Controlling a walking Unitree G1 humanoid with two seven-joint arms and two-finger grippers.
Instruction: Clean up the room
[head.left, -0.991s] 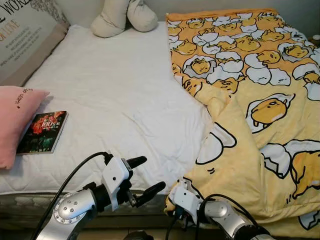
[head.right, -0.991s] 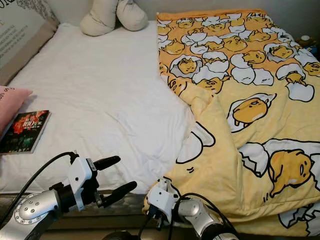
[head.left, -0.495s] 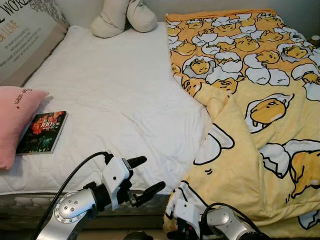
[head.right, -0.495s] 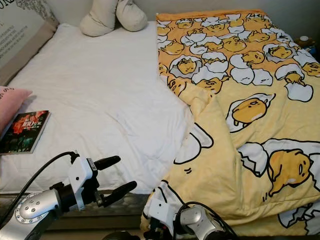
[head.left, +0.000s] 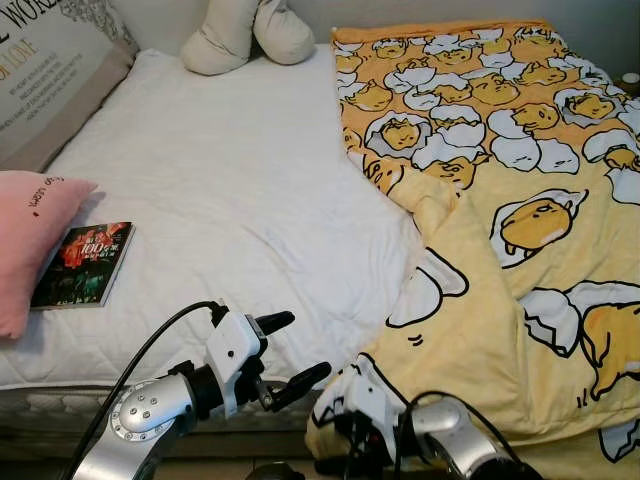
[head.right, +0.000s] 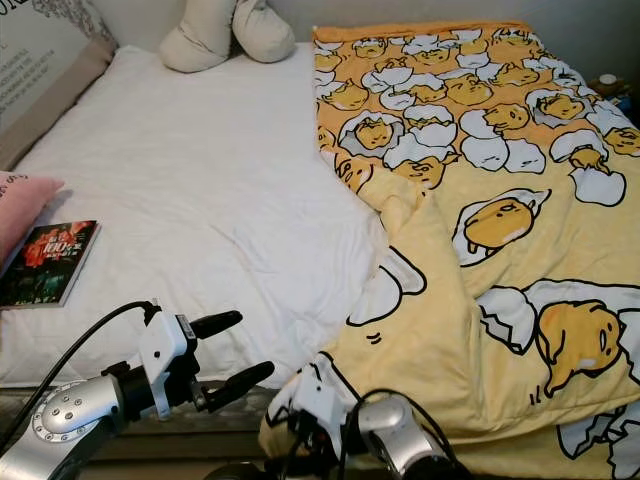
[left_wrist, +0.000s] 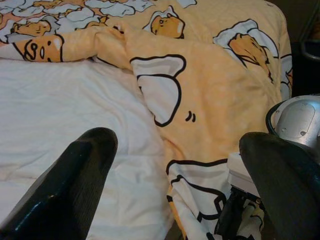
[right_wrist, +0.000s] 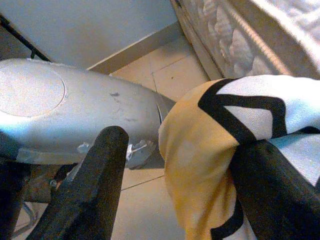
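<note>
The yellow egg-print blanket (head.left: 500, 250) covers the white mattress's (head.left: 220, 200) right half; my right gripper (right_wrist: 175, 190) is open at its corner hanging off the foot edge. My left gripper (head.left: 285, 352) (fingers spread, empty) hovers beside that corner.

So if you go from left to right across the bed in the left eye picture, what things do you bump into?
Pink pillow → book → bare white sheet → yellow egg blanket.
</note>
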